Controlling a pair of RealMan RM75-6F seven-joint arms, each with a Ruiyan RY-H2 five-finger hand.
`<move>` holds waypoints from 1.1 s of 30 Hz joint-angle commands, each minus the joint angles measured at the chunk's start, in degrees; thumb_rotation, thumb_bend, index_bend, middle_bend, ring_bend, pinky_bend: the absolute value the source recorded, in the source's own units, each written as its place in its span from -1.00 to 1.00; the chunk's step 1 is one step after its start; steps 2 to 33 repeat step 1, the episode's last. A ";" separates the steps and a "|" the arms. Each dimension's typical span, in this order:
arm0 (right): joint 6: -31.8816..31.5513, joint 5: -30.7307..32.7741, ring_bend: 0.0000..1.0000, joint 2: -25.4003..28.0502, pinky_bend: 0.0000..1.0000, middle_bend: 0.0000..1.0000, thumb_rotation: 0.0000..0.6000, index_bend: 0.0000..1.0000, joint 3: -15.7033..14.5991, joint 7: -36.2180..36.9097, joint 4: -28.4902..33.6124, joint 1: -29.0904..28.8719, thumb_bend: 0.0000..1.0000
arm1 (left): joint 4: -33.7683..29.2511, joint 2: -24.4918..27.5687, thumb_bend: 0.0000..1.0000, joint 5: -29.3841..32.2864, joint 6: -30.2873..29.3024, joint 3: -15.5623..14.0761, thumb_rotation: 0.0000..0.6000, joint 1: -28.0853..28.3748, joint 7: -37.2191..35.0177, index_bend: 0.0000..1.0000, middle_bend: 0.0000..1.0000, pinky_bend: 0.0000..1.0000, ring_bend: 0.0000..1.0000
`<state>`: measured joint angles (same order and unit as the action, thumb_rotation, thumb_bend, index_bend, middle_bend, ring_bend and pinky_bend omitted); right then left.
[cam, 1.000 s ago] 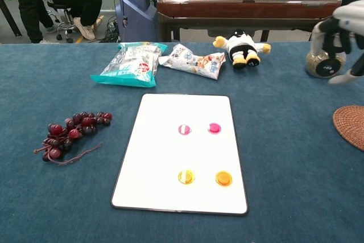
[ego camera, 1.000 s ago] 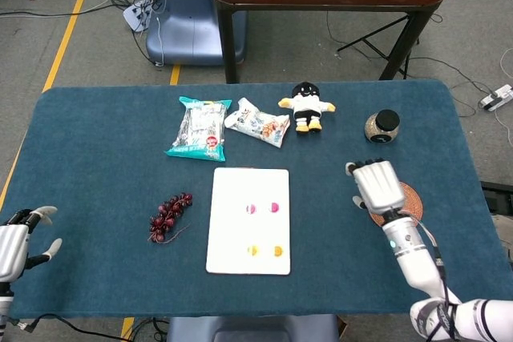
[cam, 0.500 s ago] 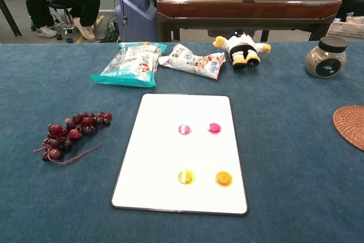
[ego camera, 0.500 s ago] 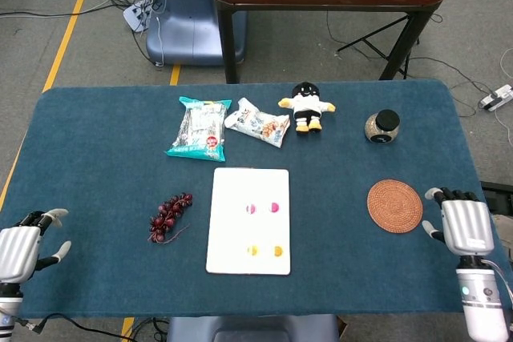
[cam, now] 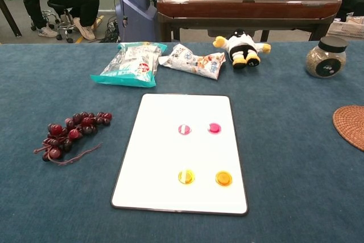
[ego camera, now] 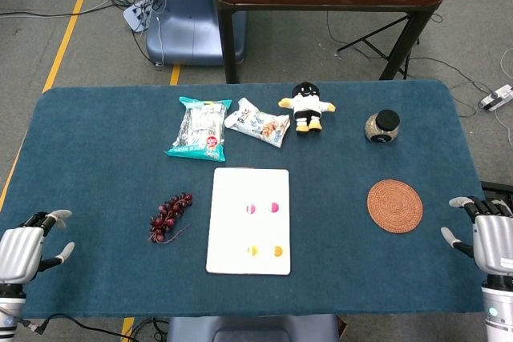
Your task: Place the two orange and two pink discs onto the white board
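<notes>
The white board (ego camera: 232, 230) (cam: 159, 157) lies flat in the middle of the blue table. Two pink discs (ego camera: 251, 209) (ego camera: 274, 208) sit side by side on its upper half, also seen as pink discs (cam: 185, 130) (cam: 214, 128) in the chest view. Two orange discs (ego camera: 252, 251) (ego camera: 278, 251) lie below them, orange discs (cam: 186, 177) (cam: 223, 178) in the chest view. My left hand (ego camera: 22, 249) hovers at the table's front left corner, fingers apart, holding nothing. My right hand (ego camera: 486, 238) is at the front right edge, fingers spread and empty. Neither hand appears in the chest view.
A bunch of dark red grapes (ego camera: 169, 215) lies left of the board. Two snack bags (ego camera: 200, 127) (ego camera: 258, 122), a small plush toy (ego camera: 305, 106) and a jar (ego camera: 382, 126) line the far side. A woven coaster (ego camera: 394, 206) lies right of the board.
My right hand has pulled back from above the coaster to the table's front right edge and left the chest view. The left hand shifted slightly. The discs have not moved.
</notes>
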<state>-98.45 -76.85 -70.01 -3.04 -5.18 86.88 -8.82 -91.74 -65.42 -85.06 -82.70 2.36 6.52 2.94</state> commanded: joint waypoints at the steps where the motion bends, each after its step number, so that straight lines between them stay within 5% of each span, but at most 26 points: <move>1: 1.37 -0.97 -0.18 0.25 -0.19 -0.13 1.00 -0.17 0.64 0.45 -0.25 0.37 -0.81 | 0.13 -0.03 -0.46 0.19 0.19 -0.01 1.00 0.06 -0.07 -0.26 -0.07 -0.03 -0.38; 33: 1.37 -0.97 -0.18 0.25 -0.19 -0.13 1.00 -0.17 0.64 0.45 -0.25 0.37 -0.81 | 0.13 -0.03 -0.46 0.19 0.19 -0.01 1.00 0.06 -0.07 -0.26 -0.07 -0.03 -0.38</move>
